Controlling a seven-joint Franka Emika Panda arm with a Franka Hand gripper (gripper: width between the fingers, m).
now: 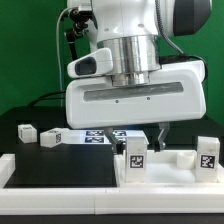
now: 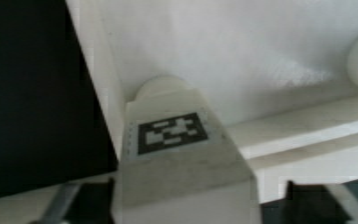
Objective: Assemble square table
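In the wrist view a white block leg [image 2: 179, 170] with a black-and-white tag runs out from between my two dark fingers [image 2: 69, 205]. My gripper [image 2: 185, 200] is open. Behind the leg lies the white tabletop [image 2: 247, 60], its edge beside the black table. In the exterior view my gripper [image 1: 140, 138] hangs low over the white tabletop [image 1: 60, 170], and the tagged leg [image 1: 133, 155] stands upright under it. A second tagged leg [image 1: 207, 153] stands at the exterior view's right. The big gripper body hides the middle of the scene.
Two loose tagged legs [image 1: 27, 132] [image 1: 50, 138] lie on the black table at the exterior view's left. The marker board [image 1: 100, 137] lies behind the tabletop. A green backdrop stands behind.
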